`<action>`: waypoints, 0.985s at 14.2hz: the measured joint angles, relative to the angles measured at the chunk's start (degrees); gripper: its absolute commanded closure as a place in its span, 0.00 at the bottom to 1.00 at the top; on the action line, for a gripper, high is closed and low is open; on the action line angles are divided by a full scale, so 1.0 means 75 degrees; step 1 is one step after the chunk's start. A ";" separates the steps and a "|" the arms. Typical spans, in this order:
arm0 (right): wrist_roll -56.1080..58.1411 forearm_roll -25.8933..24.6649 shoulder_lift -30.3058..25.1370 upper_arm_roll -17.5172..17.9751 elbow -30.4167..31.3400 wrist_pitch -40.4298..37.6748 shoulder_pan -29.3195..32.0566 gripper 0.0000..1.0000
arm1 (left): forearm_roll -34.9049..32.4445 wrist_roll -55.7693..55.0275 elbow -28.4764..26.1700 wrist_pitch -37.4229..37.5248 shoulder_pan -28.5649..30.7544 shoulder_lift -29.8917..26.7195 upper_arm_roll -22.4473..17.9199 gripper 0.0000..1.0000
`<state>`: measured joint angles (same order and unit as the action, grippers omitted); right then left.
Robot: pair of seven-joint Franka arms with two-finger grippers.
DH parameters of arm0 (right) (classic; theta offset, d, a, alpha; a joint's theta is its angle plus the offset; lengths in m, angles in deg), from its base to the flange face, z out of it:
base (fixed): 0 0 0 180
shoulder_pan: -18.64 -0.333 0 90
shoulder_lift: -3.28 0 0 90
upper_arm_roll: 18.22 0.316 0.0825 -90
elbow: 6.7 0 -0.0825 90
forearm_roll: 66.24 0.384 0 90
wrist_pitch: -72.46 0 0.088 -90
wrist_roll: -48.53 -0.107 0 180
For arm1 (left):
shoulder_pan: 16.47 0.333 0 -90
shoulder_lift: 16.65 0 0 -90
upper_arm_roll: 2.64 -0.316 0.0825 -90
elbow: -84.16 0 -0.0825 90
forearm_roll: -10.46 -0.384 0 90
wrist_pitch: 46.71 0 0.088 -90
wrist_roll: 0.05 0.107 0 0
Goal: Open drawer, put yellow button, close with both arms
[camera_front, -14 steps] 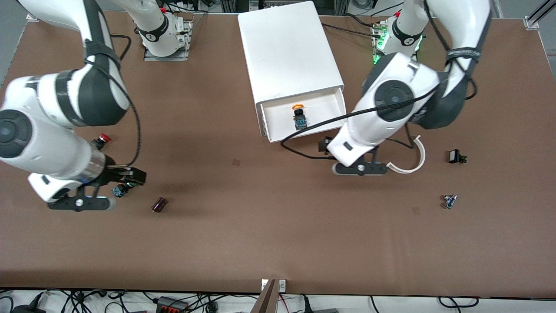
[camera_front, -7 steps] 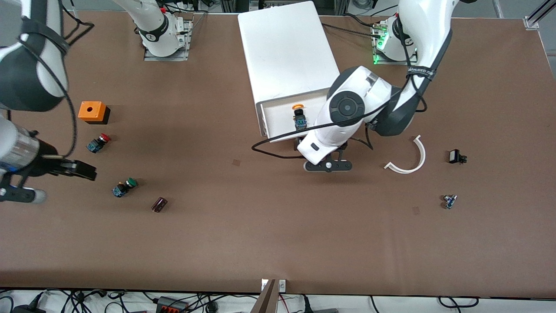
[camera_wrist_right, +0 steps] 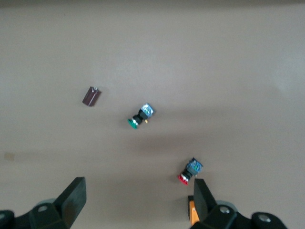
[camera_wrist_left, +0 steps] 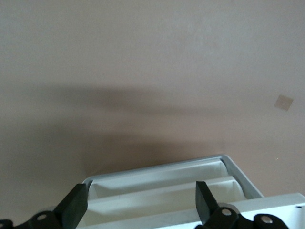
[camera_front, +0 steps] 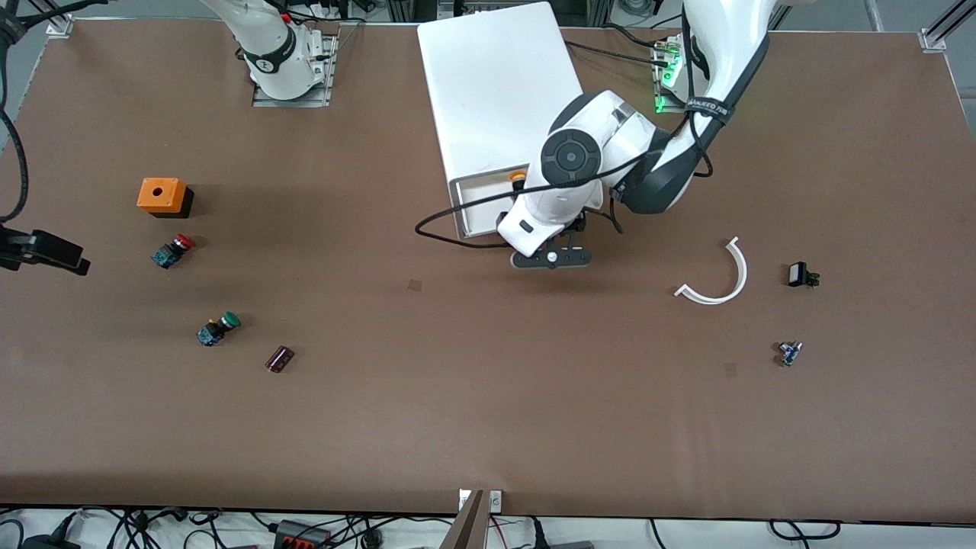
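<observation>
Drawer (camera_front: 488, 207) is out, top one of the white cabinet (camera_front: 499, 84) that sits at the desk edge by my bases, midway between them. Yellow button (camera_front: 518, 178) already lies inside it; only its orange cap peeks out past my left wrist, the rest is hidden. So open and put look done, and closing with both arms is what's left, going by how things lie.

My left claw (camera_wrist_left: 138, 202) hangs over the drawer's front edge, fingers spread wide, nothing between them. In the left wrist view the white drawer fronts sit right under the fingertips (camera_wrist_left: 74, 206), with bare brown desk (camera_wrist_left: 143, 71) past them. The button is under the wrist, toward the cabinet body from the claw, not visible in that view. I'd judge the left is lining up to push the front in.

My right claw (camera_wrist_right: 136, 200) is up over the right arm's end of the desk, also wide and empty, well apart from the drawer. Below it lie the red button (camera_wrist_right: 189, 171), green button (camera_wrist_right: 140, 116), a small dark maroon part (camera_wrist_right: 91, 96) and a corner of the orange box (camera_wrist_right: 191, 213). It needs to come across to the drawer if both arms are to close it.

Unused bits near the left arm's end: white curved strip (camera_front: 720, 278), small black part (camera_front: 799, 274).
</observation>
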<state>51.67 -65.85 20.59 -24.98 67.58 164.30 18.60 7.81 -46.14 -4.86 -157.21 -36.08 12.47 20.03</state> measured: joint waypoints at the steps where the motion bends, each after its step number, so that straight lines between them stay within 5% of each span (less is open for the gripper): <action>1: 0.0000 0.0000 -0.0061 0.0024 0.0046 -0.0116 -0.0003 0.00 | 0.0033 -0.0062 -0.0128 -0.0004 0.0002 -0.0084 0.0029 0.00; 14: 0.0000 -0.0092 -0.1952 0.0162 0.2676 0.0826 -0.0084 0.00 | 0.0609 -0.0412 -0.1047 -0.0055 0.0014 -0.0544 0.0395 0.00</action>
<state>51.67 -66.54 5.94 -23.76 87.64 170.49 17.97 12.37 -49.23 -12.71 -157.62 -35.97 8.39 22.99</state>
